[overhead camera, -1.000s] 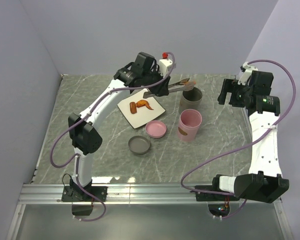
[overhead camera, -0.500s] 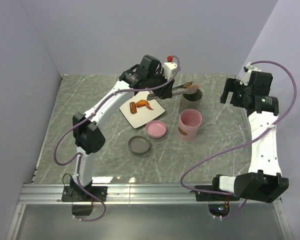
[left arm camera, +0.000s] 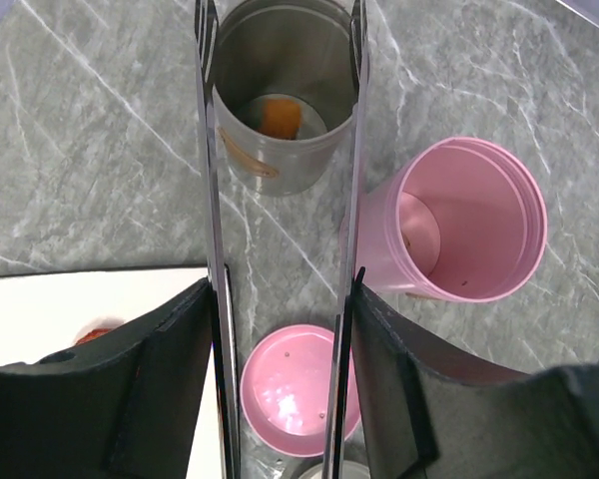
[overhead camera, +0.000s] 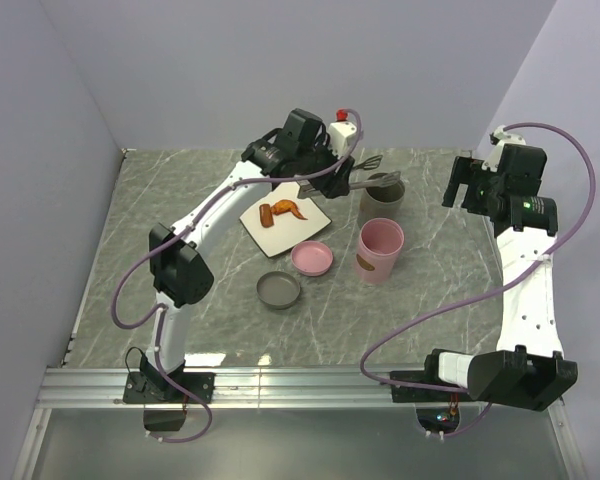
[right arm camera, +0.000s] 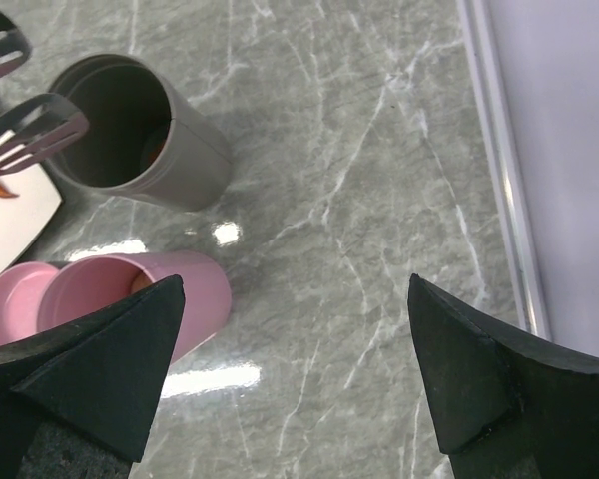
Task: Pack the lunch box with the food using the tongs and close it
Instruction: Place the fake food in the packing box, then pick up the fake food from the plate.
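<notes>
The left pincer (left arm camera: 282, 284) is part-way open and grips the tongs (left arm camera: 212, 180), one thin metal arm lying against the inner face of each finger. The two arms are sprung apart, with nothing between them. Their tips hang over the rim of the grey cup (left arm camera: 280, 175), and one orange piece (left arm camera: 278, 117) lies on the bottom of that cup. The food not yet packed is the brown sausage (overhead camera: 268, 215) and the curved orange-brown piece (overhead camera: 291, 209). Both lie on the white plate (overhead camera: 302, 230), left of the grey cup and a little nearer the robot, so back along the tongs towards the wrist rather than ahead of the tips. The tongs run roughly left to right, from above the plate out to the cup. The curved piece seems to lie much the same way, its thin end towards the cup, while the sausage is too small here to judge. The next pick likely needs the tips drawn back left from the cup and lowered. The left arm is far nearer. The right pincer (right arm camera: 295, 289) hangs spread wide and empty, well off to the right of the grey cup above bare desk (right arm camera: 379, 150).
</notes>
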{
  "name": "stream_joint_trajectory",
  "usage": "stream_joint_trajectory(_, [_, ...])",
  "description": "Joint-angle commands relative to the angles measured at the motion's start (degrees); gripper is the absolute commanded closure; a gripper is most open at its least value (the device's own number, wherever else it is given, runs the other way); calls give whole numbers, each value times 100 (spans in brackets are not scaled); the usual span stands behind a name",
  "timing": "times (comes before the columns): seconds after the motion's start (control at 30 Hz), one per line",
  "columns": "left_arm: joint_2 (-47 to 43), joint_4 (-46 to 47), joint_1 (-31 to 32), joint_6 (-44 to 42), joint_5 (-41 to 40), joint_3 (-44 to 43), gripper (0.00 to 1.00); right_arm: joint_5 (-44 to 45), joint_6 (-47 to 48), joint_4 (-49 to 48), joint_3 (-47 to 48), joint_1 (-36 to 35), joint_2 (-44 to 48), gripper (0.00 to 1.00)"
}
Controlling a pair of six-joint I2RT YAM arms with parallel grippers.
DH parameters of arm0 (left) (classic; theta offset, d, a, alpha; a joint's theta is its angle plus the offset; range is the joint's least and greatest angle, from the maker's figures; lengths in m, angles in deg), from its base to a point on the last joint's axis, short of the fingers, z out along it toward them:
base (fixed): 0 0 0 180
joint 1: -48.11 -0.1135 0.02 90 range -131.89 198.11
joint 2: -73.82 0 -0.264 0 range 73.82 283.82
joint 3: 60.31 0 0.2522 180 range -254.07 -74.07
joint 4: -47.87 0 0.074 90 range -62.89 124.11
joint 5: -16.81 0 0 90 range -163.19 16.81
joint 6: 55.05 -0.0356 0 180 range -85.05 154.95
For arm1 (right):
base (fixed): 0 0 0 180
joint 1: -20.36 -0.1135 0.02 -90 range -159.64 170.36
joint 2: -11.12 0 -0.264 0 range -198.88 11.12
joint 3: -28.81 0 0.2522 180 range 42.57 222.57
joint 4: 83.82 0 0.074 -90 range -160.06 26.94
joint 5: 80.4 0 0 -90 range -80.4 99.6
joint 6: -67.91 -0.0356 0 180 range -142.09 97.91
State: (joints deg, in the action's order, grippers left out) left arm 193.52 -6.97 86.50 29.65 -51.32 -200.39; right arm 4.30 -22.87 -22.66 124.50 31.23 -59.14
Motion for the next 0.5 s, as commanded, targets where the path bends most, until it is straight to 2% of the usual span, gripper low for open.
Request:
stream_joint_trajectory(0.0, [-640, 162, -51, 55, -77, -25, 41, 354, 16, -99, 156, 38, 39, 0])
stream_joint_trajectory(0.13, [-1228, 109, -375, 222, 28, 572, 41, 153, 173, -47, 244, 38, 65, 0])
stream_joint_trajectory(0.47, [-2846, -32, -1817, 407, 265, 2620, 41, -32, 236, 121, 288, 38, -49, 0])
